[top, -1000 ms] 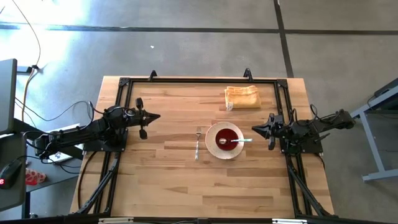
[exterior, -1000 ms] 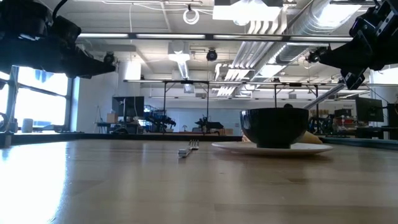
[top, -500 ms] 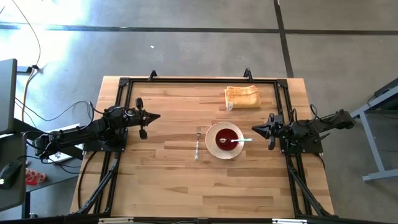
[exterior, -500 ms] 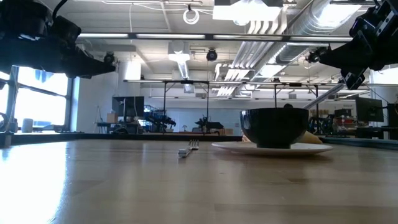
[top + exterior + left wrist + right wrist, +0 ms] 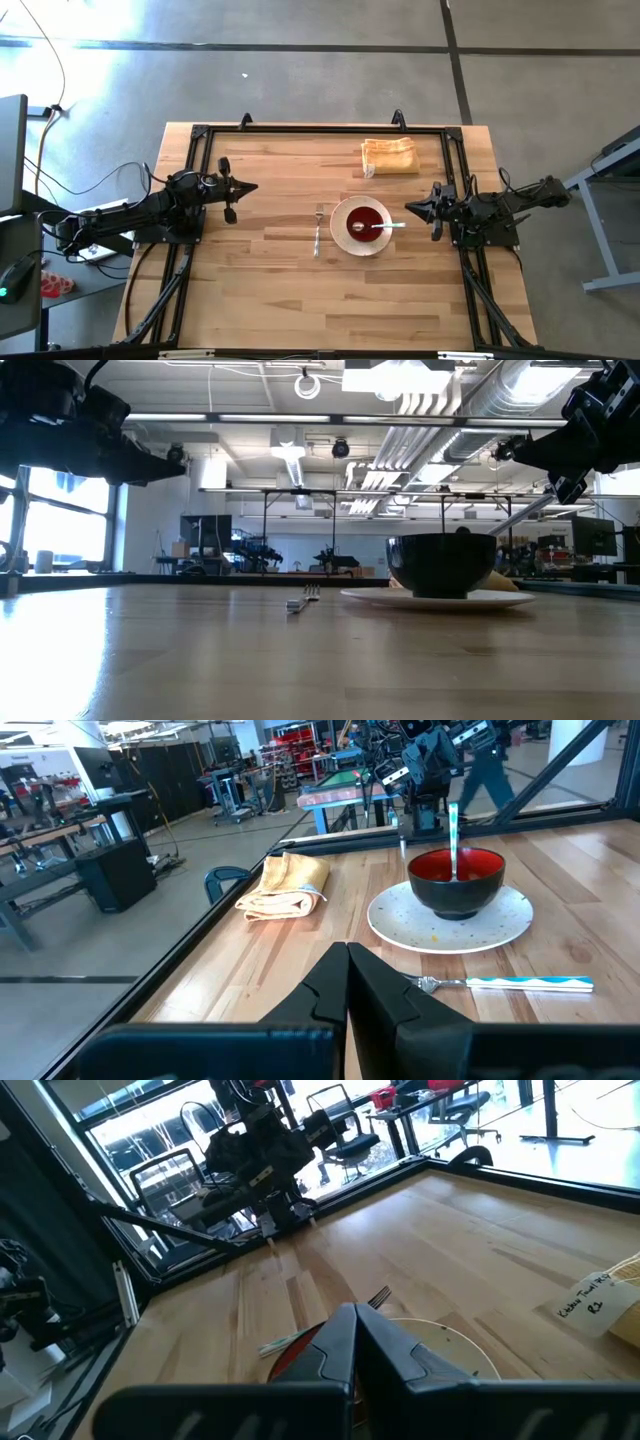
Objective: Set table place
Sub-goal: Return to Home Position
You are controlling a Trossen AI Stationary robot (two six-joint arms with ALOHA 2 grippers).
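The plate point(image 5: 341, 237) sits mid-table point(image 5: 290, 295), carrying the red bowl point(image 5: 367, 217); the spoon point(image 5: 386, 226) rests in the bowl, handle toward the right arm; the fork point(image 5: 318, 231) lies just beside the plate, on the left arm's side; the left gripper point(image 5: 250, 187) hangs near the left rail, fingers pressed together; the right gripper point(image 5: 409, 207), likewise closed, hovers near the plate.

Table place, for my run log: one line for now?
red bowl on plate | spoon in bowl | fork beside plate | left gripper shut, raised | right gripper shut, raised
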